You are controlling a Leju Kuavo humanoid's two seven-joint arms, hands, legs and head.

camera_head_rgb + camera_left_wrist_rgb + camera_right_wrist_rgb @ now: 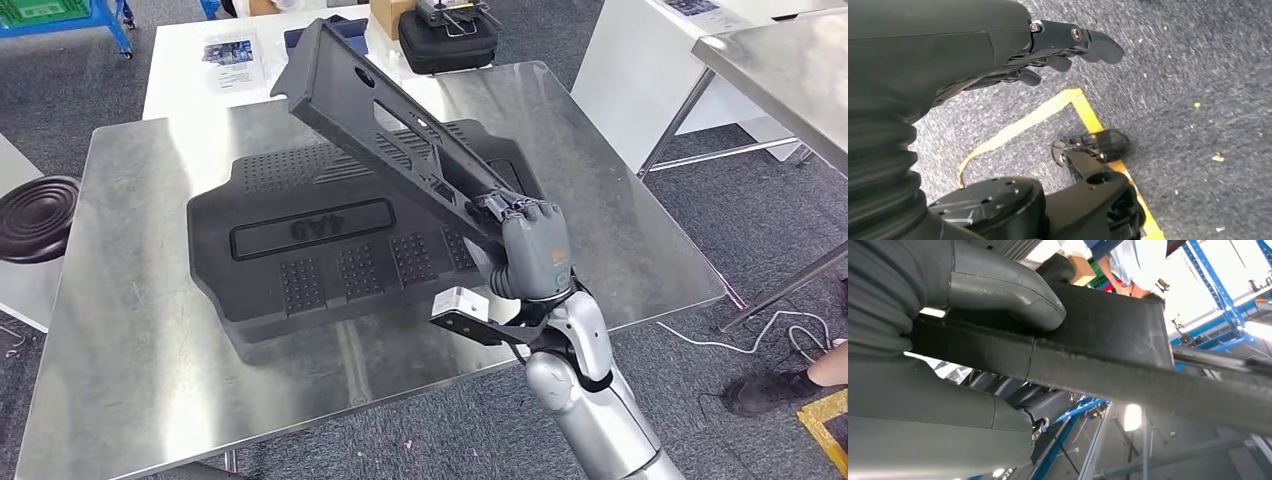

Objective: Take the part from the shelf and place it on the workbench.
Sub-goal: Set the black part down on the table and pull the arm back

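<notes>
Black part (380, 120) with slots. Black mat (330, 245), dotted squares. Shiny silver table (130, 330). Grey speckled floor (1173, 75), yellow line (1023, 122).

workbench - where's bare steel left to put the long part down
Bare steel on the workbench: the wide strip left of the black moulded panel, and the near strip before it. The right hand holds the long part over the panel, which crowds the centre.

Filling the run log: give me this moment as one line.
right hand: grips long black part, tilted above black mat on workbench | left hand: holds nothing, over floor | part not placed
</notes>
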